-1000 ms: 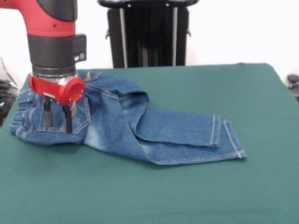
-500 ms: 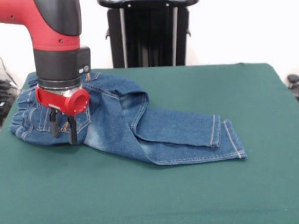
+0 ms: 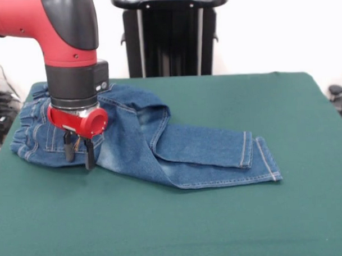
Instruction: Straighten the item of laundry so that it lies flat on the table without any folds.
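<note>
Front view shows the gripper [image 3: 80,158], fingers apart, poised over the near edge of the jeans [image 3: 160,142] at middle left, seemingly about to pinch and pull the fold flat

One pair of jeans [image 3: 160,145] on the surface [image 3: 219,216]; no second garment. Two legs on it, stacked one over the other, both cuffs toward the right. One back pocket with orange stitching showing, partly behind the end effector [image 3: 78,155]. One surface, green. One arm [image 3: 67,42], red and black, with one end effector. Two black fingers [image 3: 90,155] on it, set apart. One black pedestal [image 3: 170,38] behind.
</note>
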Robot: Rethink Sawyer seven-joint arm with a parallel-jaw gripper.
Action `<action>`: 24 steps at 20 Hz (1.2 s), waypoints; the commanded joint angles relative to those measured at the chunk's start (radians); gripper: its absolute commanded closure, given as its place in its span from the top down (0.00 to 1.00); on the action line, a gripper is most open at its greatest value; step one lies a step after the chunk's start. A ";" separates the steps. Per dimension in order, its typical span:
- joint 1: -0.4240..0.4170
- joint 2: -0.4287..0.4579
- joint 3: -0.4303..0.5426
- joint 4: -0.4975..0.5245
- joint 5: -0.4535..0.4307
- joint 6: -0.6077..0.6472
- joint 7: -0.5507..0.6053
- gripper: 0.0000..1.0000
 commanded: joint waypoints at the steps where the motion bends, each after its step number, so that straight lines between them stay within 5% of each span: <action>1: 0.039 0.012 0.034 0.018 -0.032 -0.028 0.039 1.00; 11: 0.017 -0.008 0.036 0.060 -0.044 -0.030 0.031 1.00; 12: 0.027 -0.009 0.023 0.057 -0.058 -0.056 0.035 0.00; 24: 0.012 -0.031 0.034 0.079 -0.048 -0.024 0.042 0.00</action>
